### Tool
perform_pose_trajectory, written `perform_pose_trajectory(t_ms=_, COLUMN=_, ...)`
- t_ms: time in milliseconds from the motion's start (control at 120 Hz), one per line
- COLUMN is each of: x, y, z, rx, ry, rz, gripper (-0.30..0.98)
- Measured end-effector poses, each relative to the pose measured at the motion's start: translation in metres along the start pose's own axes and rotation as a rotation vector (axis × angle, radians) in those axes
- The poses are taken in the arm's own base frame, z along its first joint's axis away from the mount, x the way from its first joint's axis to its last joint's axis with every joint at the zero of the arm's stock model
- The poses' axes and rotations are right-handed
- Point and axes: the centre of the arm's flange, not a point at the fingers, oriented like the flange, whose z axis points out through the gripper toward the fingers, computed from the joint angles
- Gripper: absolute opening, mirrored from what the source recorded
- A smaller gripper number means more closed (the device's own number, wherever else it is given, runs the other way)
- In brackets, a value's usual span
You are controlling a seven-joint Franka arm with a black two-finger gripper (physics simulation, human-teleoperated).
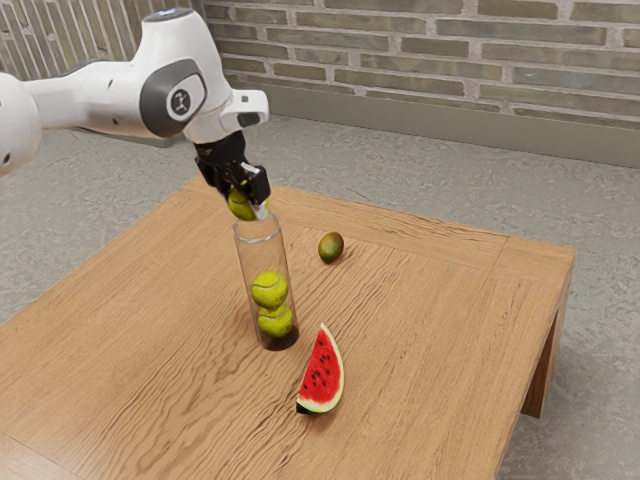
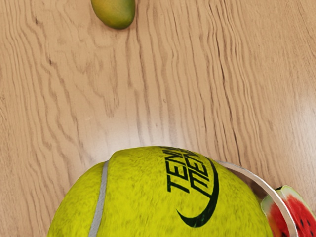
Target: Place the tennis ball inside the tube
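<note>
Tube [image 1: 251,256] upright, mouth up, long axis vertical; jaws pinching tennis ball [image 1: 240,206] nearby.

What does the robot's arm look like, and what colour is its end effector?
The arm is smooth, shiny and white, with rounded joints and a dark grey patch that has a pale round badge. The end effector is black and chunky, with two fingers.

light: bright, even | shadows: soft, faint | glare: pale patch on tabletop [image 2: 106,132], wrist view
</note>
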Motion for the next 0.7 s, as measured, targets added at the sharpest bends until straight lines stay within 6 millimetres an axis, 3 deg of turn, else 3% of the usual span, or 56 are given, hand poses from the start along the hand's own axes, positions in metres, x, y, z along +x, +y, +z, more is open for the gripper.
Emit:
perform_pose_trajectory(t_ms=192, x=-0.005, y=0.018, z=-0.001, rx=-0.013, ry=-0.014, rz=0.013, gripper=0.38)
perform_pose_trajectory(t_ms=333, x=-0.008, y=0.02, z=-0.001, rx=-0.014, ry=-0.022, rz=0.006, gripper=0.38)
perform_pose_trajectory(t_ms=633, x=-0.01, y=0.021, z=-0.008, rx=-0.017, ry=-0.024, rz=-0.006, gripper=0.59)
perform_pose_trajectory(t_ms=700, x=-0.016, y=0.022, z=-0.024, rx=-0.025, ry=-0.044, rz=-0.008, gripper=0.61)
